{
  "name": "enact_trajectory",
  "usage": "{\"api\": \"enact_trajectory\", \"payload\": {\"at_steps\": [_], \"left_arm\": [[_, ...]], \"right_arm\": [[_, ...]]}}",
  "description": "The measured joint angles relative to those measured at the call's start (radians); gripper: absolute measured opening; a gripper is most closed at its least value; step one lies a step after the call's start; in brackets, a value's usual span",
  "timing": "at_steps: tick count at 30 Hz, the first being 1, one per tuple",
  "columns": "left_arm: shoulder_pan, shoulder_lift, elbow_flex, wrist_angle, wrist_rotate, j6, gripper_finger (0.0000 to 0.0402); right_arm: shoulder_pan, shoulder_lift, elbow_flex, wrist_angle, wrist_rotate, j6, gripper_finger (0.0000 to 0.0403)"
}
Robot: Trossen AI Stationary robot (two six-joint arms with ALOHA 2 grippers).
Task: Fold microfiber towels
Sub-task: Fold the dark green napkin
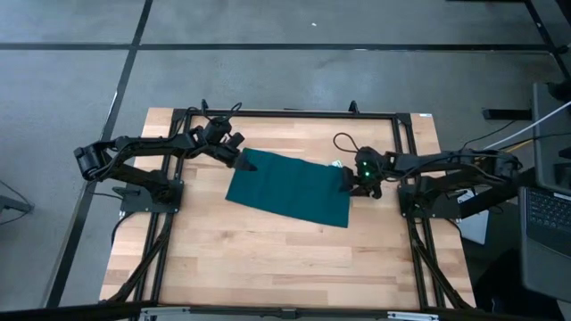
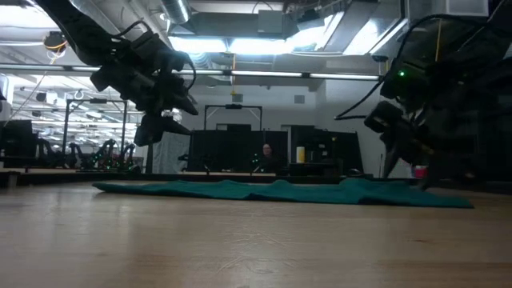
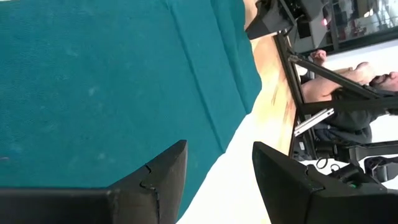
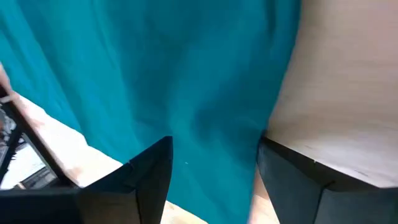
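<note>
The dark teal towel lies spread flat on the wooden table, a low strip in the low view. A small pale tag shows at its far edge. My left gripper is open above the towel's far left corner, clear of the table in the low view. In its wrist view its fingers stand over the towel's edge. My right gripper is open low over the far right corner. Its fingers stand either side of the towel's edge.
A black frame rail runs round the table's far and side edges. Bare wood lies on the near side of the towel. A laptop stands off the table's right edge. A person sits in the room behind.
</note>
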Motion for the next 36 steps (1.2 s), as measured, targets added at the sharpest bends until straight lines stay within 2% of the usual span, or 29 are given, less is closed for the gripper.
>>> {"api": "enact_trajectory", "payload": {"at_steps": [4,7,9,12,13,19,24,30,36], "left_arm": [[0.000,0.000,0.000,-0.002,0.000,0.013,0.0180],[0.000,0.000,0.000,-0.004,0.001,0.016,0.0180],[0.000,0.000,0.000,-0.007,0.001,0.016,0.0180],[0.000,0.000,0.000,-0.012,0.002,0.027,0.0180],[0.000,0.000,0.000,-0.017,0.002,0.029,0.0180],[0.000,0.000,0.000,-0.037,0.002,0.050,0.0180],[0.000,0.000,0.000,-0.025,0.001,0.048,0.0180],[0.002,0.000,0.000,0.064,-0.001,-0.004,0.0180],[0.014,0.000,0.000,0.173,-0.008,-0.084,0.0180]], "right_arm": [[0.000,0.048,0.001,0.063,0.005,0.029,0.0216],[0.008,0.084,0.010,0.090,0.012,0.036,0.0176],[0.018,0.103,0.019,0.088,0.023,0.024,0.0128],[0.029,0.125,0.025,0.103,0.050,-0.008,0.0031],[0.031,0.127,0.025,0.117,0.058,-0.012,0.0018],[0.032,0.106,0.023,0.128,0.057,0.005,0.0007],[0.034,-0.031,0.021,0.028,0.075,0.029,0.0004],[0.037,-0.305,0.057,-0.321,0.078,0.029,0.0003],[0.040,-0.558,0.242,-0.796,0.158,-0.008,0.0003]]}}
